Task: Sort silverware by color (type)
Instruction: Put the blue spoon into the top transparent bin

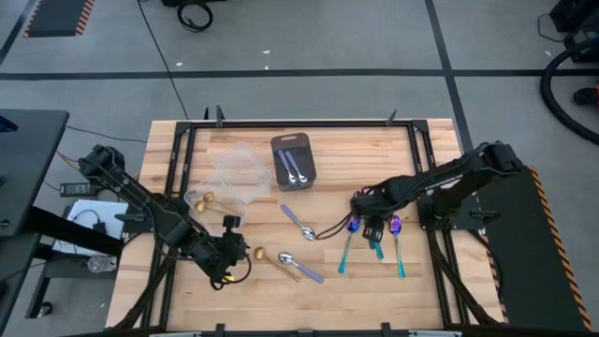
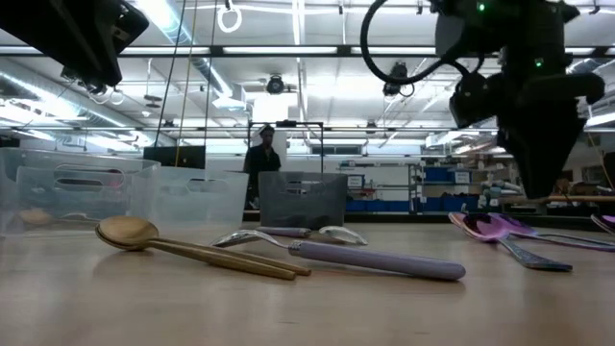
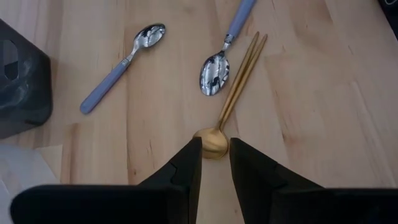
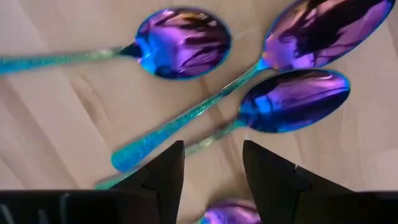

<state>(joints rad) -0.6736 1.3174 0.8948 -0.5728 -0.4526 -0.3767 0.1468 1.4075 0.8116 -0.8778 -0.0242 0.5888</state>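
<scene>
My left gripper (image 3: 216, 147) (image 1: 234, 255) hovers open over the table's near left. Its fingers stand on either side of a gold spoon's bowl (image 3: 214, 142), above it. Two gold handles (image 3: 244, 65) lie side by side, next to a silver spoon with a lavender handle (image 3: 215, 72); another such spoon (image 3: 122, 61) lies apart. My right gripper (image 4: 212, 152) (image 1: 372, 225) hangs open above several purple-bowled, teal-handled spoons (image 4: 183, 41) (image 1: 378, 245) that lie flat on the wood. More gold spoons (image 1: 201, 198) lie in a clear tub.
A dark grey tray (image 1: 279, 143) at the far middle holds two lavender-handled silver spoons (image 1: 294, 167). Clear plastic tubs (image 1: 240, 172) stand to its left. A person (image 2: 261, 154) stands in the room beyond the table. Bare wood shows at the near middle.
</scene>
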